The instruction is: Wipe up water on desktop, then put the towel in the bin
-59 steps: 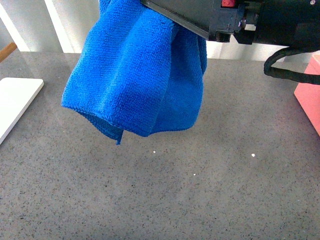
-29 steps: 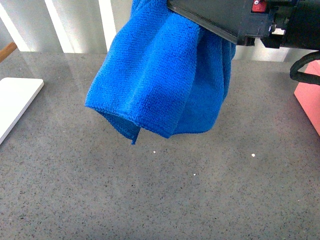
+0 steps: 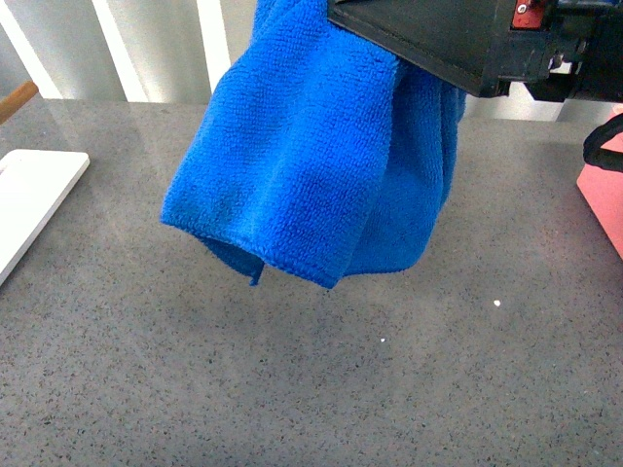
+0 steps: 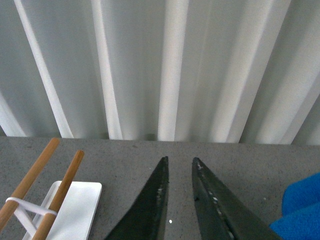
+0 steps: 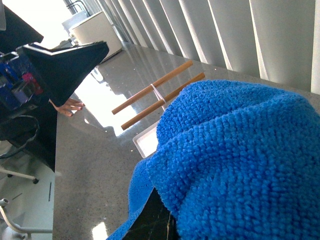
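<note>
The blue towel (image 3: 311, 165) hangs in folds from my right gripper (image 3: 389, 39), which is shut on its top, well above the dark-grey speckled desktop (image 3: 389, 399). In the right wrist view the towel (image 5: 240, 160) fills the lower right of the picture and covers the jaws; only part of one black finger (image 5: 152, 220) shows. The salmon-pink bin (image 3: 605, 199) shows at the right edge, right of the towel. My left gripper (image 4: 179, 161) is still closing and empty above the desktop, with the towel's edge (image 4: 302, 210) beside it.
A flat white tray (image 3: 29, 199) lies at the left; two wooden bars (image 4: 35, 185) stand over it. Tiny white specks (image 3: 496, 304) dot the desktop below the towel. Pale vertical slats stand behind the desk's far edge.
My right gripper has carried the hanging towel to the right, closer to the bin. Most of the shift came earlier; the last half second shows little.
</note>
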`<state>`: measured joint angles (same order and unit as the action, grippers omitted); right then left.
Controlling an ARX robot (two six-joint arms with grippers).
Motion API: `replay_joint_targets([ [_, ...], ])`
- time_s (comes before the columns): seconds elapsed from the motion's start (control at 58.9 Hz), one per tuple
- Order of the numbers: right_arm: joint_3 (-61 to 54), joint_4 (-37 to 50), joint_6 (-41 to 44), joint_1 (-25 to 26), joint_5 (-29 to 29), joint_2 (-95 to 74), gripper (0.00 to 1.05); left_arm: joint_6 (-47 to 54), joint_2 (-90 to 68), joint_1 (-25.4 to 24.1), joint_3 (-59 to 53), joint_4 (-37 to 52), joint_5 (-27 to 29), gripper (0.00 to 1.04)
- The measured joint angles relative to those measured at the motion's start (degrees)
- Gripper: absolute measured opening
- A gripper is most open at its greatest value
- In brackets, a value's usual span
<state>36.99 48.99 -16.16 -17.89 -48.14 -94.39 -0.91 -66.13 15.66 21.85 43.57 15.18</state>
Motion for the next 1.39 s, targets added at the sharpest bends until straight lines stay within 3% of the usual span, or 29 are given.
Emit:
replay_joint_targets([
  [0.102,-0.33,-0.48,0.33,0.24,-0.02,0.35,0.05,0.09,3.80,-2.19,-4.09,0.31,-2.36,0.04],
  [0.663,-1.44,-3.67,2.47,0.22,-0.20,2.73,0.05,0.46,22.36,-10.23,-16.55,-5.62,-9.88,0.03],
  [0.731,-1.62,-3.76,2.73,0.24,-0.24,3.04,0.05,0.48,24.94,-13.29,-17.44,-7.34,-14.16,0.03],
  [0.816,-1.66,-3.91,2.91,0.24,-0.28,3.23,0.05,0.46,27.63,-15.08,-18.21,-9.18,-14.78,0.03],
  [1.037,-1.73,-3.91,2.93,0.33,-0.15,3.69,0.05,0.50,32.46,-15.54,-20.57,-10.36,-15.17,0.03],
  [1.393,-2.27,-5.20,3.91,1.18,0.00,4.74,0.05,0.50,44.30,-15.54,-20.57,-21.64,-15.17,0.03],
])
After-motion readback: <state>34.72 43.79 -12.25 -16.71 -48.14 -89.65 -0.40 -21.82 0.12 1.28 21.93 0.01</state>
